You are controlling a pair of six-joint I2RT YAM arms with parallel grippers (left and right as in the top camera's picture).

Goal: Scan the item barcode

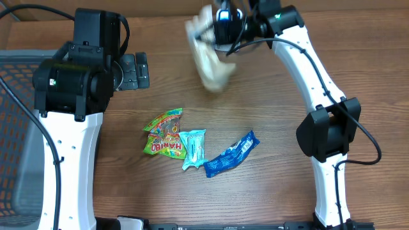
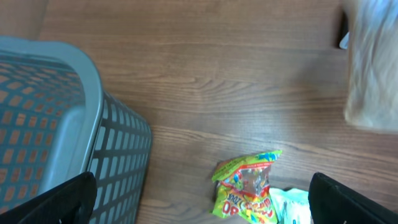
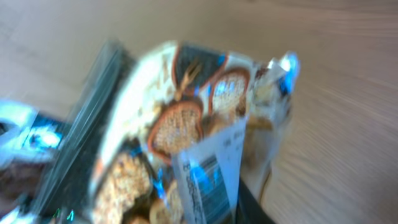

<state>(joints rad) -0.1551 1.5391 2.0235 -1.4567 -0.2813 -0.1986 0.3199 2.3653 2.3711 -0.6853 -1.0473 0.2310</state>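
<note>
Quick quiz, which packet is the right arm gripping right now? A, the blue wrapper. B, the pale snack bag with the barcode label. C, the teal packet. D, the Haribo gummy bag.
B: the pale snack bag is pinched in the right gripper, while the Haribo bag, teal packet and blue wrapper all lie on the table, away from it.
</note>
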